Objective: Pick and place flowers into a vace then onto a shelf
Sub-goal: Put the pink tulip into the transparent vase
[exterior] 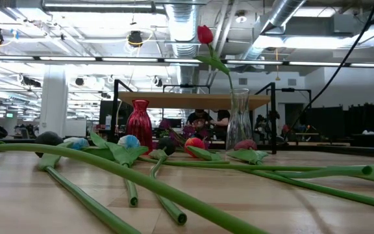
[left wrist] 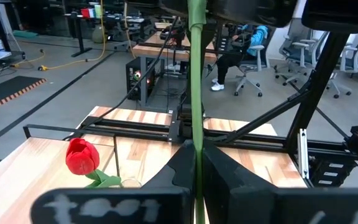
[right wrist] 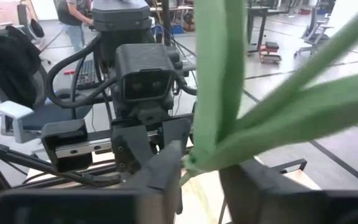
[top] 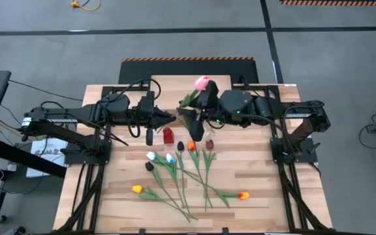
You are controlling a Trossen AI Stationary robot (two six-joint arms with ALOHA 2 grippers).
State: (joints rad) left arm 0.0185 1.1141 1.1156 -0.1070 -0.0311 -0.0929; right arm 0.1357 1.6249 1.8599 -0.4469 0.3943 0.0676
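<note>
Smooth green stem pinched between matte dark fingers.

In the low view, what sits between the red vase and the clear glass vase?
Low view: a dark tulip head and an orange-red tulip head lie between the red ribbed vase and the clear glass vase.

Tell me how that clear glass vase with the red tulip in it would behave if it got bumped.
The clear glass vase looks tall and narrow, so it probably tips easily. The red tulip rises high above its rim, likely making it more top-heavy. Being glass, it is probably slippery and could break if it fell.
</note>
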